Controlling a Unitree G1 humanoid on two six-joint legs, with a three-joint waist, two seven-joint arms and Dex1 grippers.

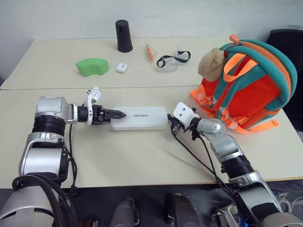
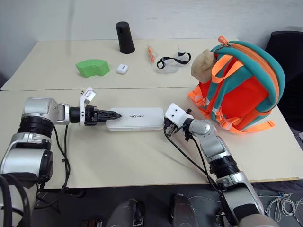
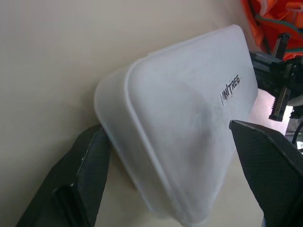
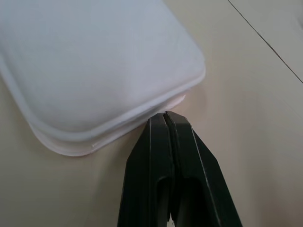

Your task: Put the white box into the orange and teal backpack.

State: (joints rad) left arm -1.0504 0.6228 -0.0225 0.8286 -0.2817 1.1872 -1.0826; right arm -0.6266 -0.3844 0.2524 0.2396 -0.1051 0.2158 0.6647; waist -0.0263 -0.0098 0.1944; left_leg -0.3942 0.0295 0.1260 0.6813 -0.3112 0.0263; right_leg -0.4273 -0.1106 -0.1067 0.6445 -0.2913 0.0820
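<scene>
- The white box (image 1: 139, 118) lies flat on the table (image 1: 142, 161), roughly mid-table and closer to the near edge, lengthwise between the two arms.
- The left gripper (image 1: 115, 113) is at the box's left end, fingers (image 3: 87, 175) spread wide on either side of that end, not yet clamping it as far as I can see.
- The right gripper (image 4: 165, 118) has its fingers pressed together, tips right at the box's right-end rim, holding nothing.
- The orange and teal backpack (image 1: 251, 85) stands upright near the table's right edge, just beyond the right arm.
- I'd say it's early: the box is not lifted, and whether the backpack is unzipped I can't tell.
</scene>
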